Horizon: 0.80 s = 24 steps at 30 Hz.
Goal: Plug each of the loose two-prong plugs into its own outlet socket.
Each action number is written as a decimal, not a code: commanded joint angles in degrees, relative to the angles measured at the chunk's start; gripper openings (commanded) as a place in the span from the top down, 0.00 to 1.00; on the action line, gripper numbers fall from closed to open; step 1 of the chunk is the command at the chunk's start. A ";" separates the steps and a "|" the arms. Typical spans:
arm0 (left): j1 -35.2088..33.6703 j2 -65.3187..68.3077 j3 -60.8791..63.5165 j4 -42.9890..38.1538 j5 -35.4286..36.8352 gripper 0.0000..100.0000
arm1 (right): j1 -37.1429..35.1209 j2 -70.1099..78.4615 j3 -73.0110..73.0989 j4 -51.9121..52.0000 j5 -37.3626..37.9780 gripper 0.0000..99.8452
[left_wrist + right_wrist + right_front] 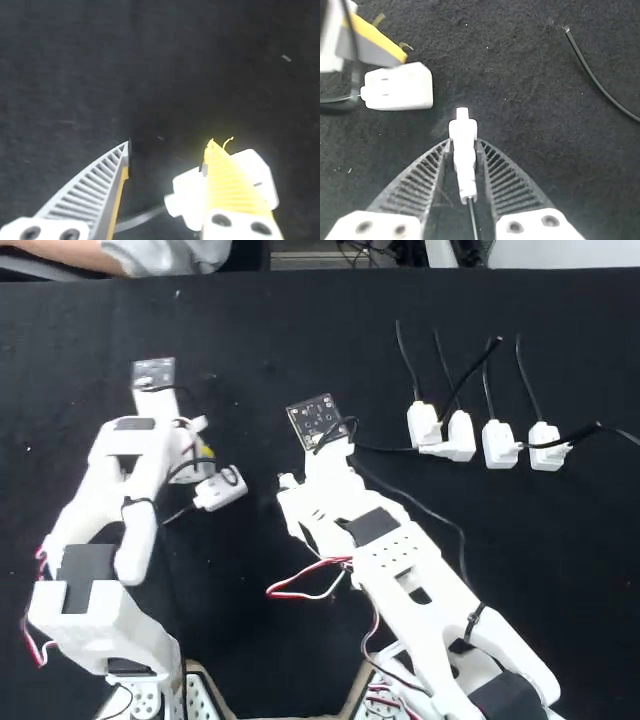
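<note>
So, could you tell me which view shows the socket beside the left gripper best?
The right wrist view: the socket lies unobstructed, both slots visible. The high view shows it distant, beside the left gripper; in the left wrist view a yellow finger covers part.

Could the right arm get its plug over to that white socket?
Probably yes. The plug, shut in the right jaws, sits near the socket with bare cloth between; the left arm's finger lies beside the socket, not across the way.
</note>
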 commanded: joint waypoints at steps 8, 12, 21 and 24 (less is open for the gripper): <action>8.66 -6.24 -0.66 6.42 1.23 0.76 | 0.97 -0.31 -2.59 -0.18 0.26 0.99; 5.41 -8.79 -1.10 6.95 0.79 0.76 | 0.97 -0.04 -2.59 -0.18 0.26 0.99; -3.47 -17.49 1.71 12.31 -1.67 0.76 | 0.97 -0.13 -2.15 -0.18 0.26 0.99; -5.76 -16.62 6.20 7.30 -1.32 0.76 | 0.97 -0.04 -2.07 -0.26 0.26 0.99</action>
